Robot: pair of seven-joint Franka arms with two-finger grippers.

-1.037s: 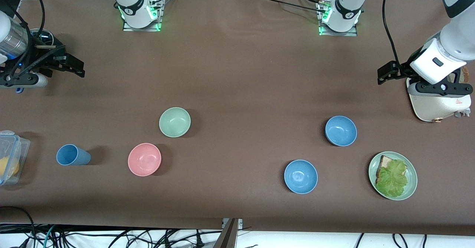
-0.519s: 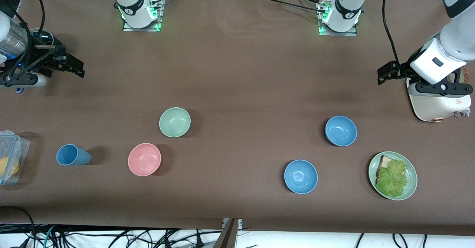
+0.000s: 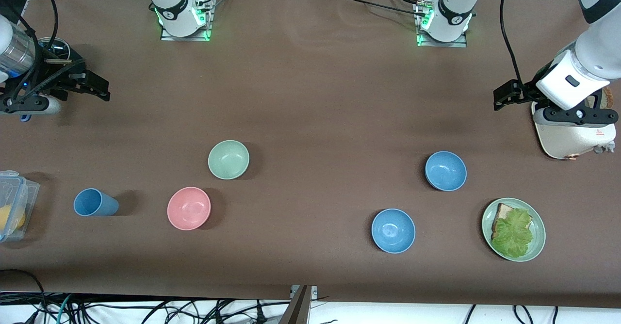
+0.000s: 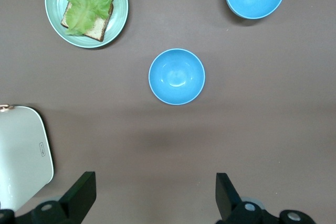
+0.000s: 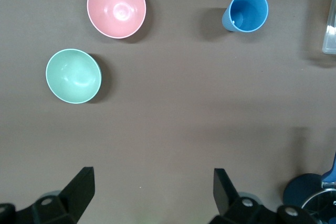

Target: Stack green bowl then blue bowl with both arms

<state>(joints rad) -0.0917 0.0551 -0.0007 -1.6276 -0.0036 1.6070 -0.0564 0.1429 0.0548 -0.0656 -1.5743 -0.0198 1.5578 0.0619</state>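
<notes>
The green bowl (image 3: 228,159) sits on the brown table toward the right arm's end; it also shows in the right wrist view (image 5: 73,75). The muted blue bowl (image 3: 446,170) sits toward the left arm's end and shows in the left wrist view (image 4: 177,76). My right gripper (image 3: 99,89) hangs open and empty over bare table at the right arm's end (image 5: 151,190), well apart from the green bowl. My left gripper (image 3: 504,96) hangs open and empty over bare table beside a white appliance (image 4: 152,195), apart from the blue bowl.
A brighter blue bowl (image 3: 393,230), a pink bowl (image 3: 188,208) and a blue cup (image 3: 94,202) sit nearer the front camera. A green plate (image 3: 537,246) bears bread and lettuce. A white appliance (image 3: 572,137) and a clear container (image 3: 12,205) stand at the table's ends.
</notes>
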